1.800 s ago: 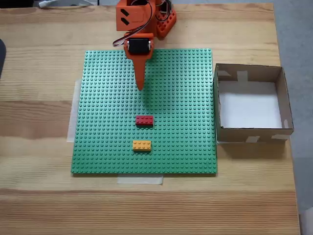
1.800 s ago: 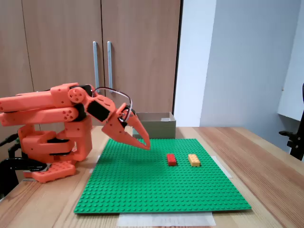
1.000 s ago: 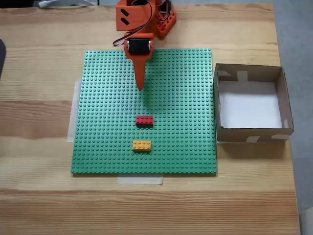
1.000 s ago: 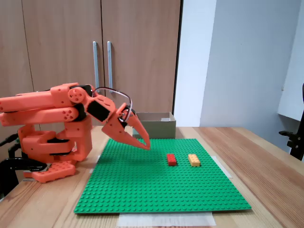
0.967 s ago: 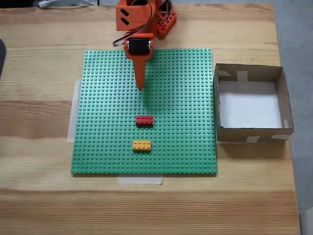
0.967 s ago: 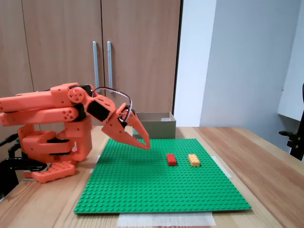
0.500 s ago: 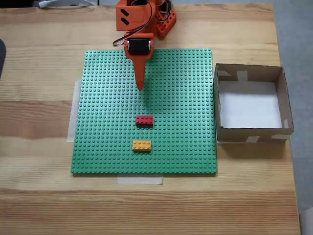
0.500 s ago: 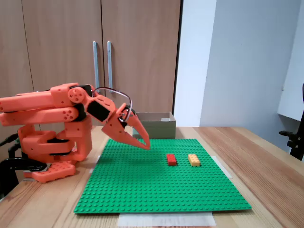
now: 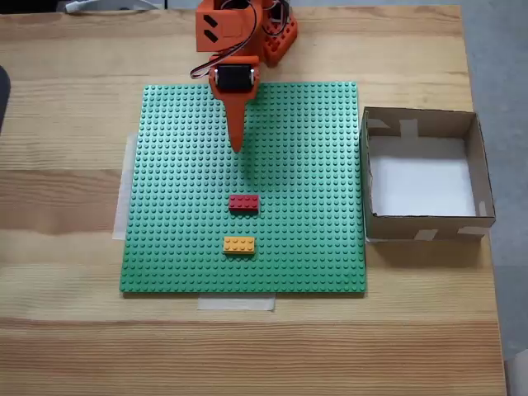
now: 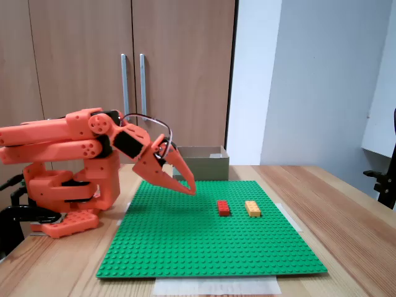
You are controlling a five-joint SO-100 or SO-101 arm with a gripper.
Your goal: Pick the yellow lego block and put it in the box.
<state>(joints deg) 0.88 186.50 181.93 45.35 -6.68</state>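
claw: orange claw point(image 9: 237, 147) hangs low over the far half of the green baseplate point(image 9: 165, 247), tips drawn together to a point, nothing in it; side-on fixed view point(image 10: 190, 189) shows the same, jaws closed and angled down at the plate.
yellow lego block: on the baseplate point(image 9: 239, 245), near its front edge, untouched; in the side fixed view point(image 10: 252, 208) it is the brick furthest from the arm.
red brick: point(image 9: 243, 202) sits between claw tip and yellow block, near the yellow one but apart.
box: open cardboard box point(image 9: 422, 227) on the wooden tabletop point(image 9: 66, 330), just beside the baseplate's right edge in the top-down fixed view; white floor looks bare.
step: judged as pre-reach; no pick yet, arm folded back near its base.
next: open the jaws, reach out over the red brick without clipping it, drop onto the yellow block across its short sides, close, lift, swing to the box.
risk: the two bricks are close together, so a low approach could nudge the red one.
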